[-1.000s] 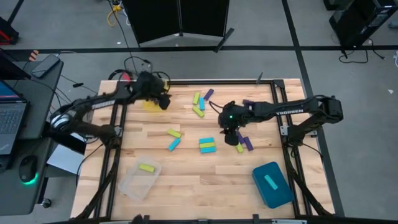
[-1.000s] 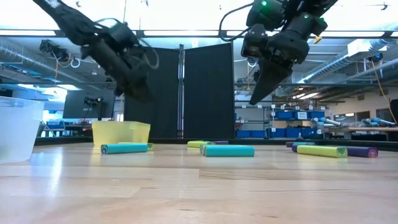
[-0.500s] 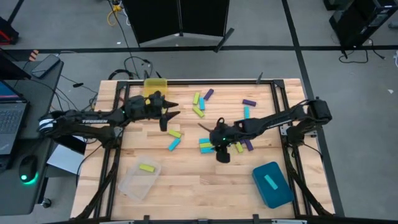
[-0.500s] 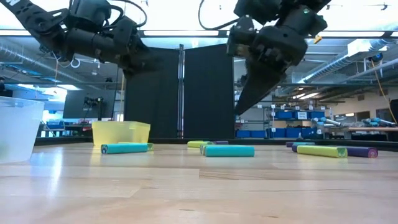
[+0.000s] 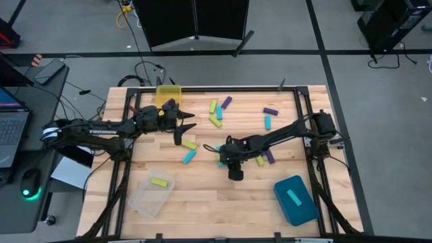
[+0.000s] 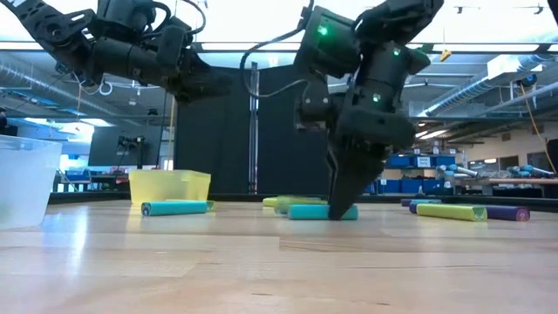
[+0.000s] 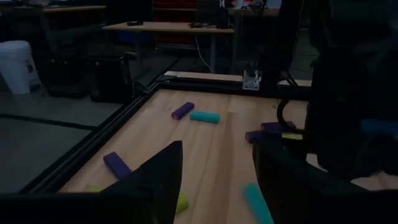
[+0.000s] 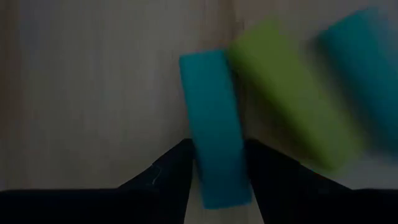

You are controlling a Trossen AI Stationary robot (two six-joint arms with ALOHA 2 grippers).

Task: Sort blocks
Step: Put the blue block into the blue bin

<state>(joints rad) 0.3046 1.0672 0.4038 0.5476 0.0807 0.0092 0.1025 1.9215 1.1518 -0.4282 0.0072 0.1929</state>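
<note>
Cyan, yellow-green and purple blocks lie scattered on the wooden table [image 5: 202, 182]. At its middle three lie side by side: cyan, yellow-green, cyan. My right gripper [image 5: 224, 158] points steeply down over them, open, its fingertips at table height [image 6: 340, 208] on either side of one cyan block [image 8: 214, 137], which lies flat. My left gripper [image 5: 183, 125] hovers open and level near the yellow bin [image 5: 169, 93], pointing toward the table's right edge, nothing between its fingers [image 7: 217, 158]. My right gripper's fingers [image 8: 177, 171] stand close along the two long sides of the cyan block [image 8: 205, 168], coming from above with the block running lengthwise between them. Whether they touch it, I cannot tell. The block lies on the table.
A clear bin [image 5: 152, 194] with a yellow-green block stands near left, a teal bin [image 5: 295, 200] with a cyan block near right. Loose blocks lie at the far middle [image 5: 216, 111], far right [image 5: 268, 116], and left of centre [image 5: 189, 150]. A purple block [image 5: 269, 157] lies beside my right arm.
My left gripper has swung from above the yellow bin toward the table's middle and tipped up from pointing down to level, then held still. My right gripper has gone toward the table's left and near edge and down, until its fingertips stand around the cyan block.
</note>
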